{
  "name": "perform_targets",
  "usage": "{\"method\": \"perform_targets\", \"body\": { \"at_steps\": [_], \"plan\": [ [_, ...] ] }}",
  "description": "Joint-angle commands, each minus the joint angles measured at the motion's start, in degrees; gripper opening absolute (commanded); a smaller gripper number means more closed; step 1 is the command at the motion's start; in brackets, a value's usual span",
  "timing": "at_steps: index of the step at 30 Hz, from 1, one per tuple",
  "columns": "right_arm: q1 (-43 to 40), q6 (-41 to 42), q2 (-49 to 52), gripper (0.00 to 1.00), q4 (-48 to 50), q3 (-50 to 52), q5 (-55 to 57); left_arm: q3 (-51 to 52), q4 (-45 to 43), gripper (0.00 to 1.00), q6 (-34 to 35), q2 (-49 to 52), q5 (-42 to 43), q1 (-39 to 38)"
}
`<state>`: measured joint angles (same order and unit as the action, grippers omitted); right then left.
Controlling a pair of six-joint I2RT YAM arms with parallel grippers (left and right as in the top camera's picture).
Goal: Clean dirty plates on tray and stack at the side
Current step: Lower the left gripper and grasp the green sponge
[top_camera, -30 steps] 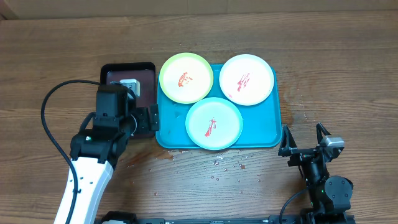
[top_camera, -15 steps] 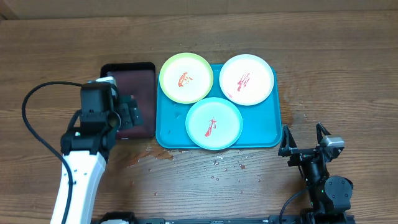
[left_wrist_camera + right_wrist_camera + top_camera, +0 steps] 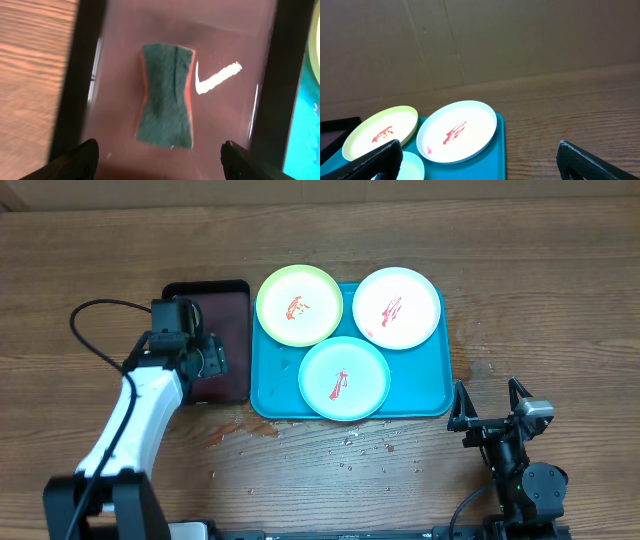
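Note:
Three plates lie on the turquoise tray (image 3: 422, 385), each with a red smear: yellow-green (image 3: 298, 305), white (image 3: 397, 307) and pale mint (image 3: 344, 378). My left gripper (image 3: 212, 361) hovers over the small dark-red tray (image 3: 230, 320), left of the plates. In the left wrist view that gripper (image 3: 161, 160) is open and empty, and a green sponge (image 3: 165, 97) with orange edges lies just ahead of the fingertips. My right gripper (image 3: 490, 405) stands open near the tray's right front corner. In its wrist view the right gripper (image 3: 480, 161) faces the white plate (image 3: 457, 131) and the yellow-green plate (image 3: 382, 131).
The dark-red tray has a black rim (image 3: 85, 75) and touches the turquoise tray's left side. Water droplets (image 3: 365, 442) spot the wooden table in front of the tray. A brown wall (image 3: 480, 40) rises behind the table.
The left arm swung left away from the turquoise tray, then settled lower over the dark-red tray, covering the sponge in the overhead view. The right arm has not moved.

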<state>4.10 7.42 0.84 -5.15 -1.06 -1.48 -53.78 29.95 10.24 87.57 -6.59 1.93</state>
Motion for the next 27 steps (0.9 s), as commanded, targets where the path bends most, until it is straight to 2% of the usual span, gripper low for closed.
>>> {"method": "perform_targets", "body": {
  "at_steps": [1, 11, 15, 23, 27],
  "plan": [
    [-0.4, -0.3, -0.5, 1.0, 0.3, 0.6, 0.4, -1.5, -2.0, 0.77, -1.3, 3.7, 2.4, 0.4],
    [-0.4, -0.3, -0.5, 1.0, 0.3, 0.6, 0.4, -1.5, -7.3, 0.68, -1.3, 11.6, 2.6, 0.5],
    [-0.4, -0.3, -0.5, 1.0, 0.3, 0.6, 0.4, -1.5, -8.4, 0.61, -1.3, 14.0, 3.8, 1.6],
    [-0.4, -0.3, -0.5, 1.0, 0.3, 0.6, 0.4, -1.5, -9.5, 0.4, -1.3, 15.3, 6.9, 3.6],
    [-0.4, -0.3, -0.5, 1.0, 0.3, 0.6, 0.4, -1.5, -9.5, 0.19, -1.3, 15.3, 7.6, 3.7]
  ]
}}
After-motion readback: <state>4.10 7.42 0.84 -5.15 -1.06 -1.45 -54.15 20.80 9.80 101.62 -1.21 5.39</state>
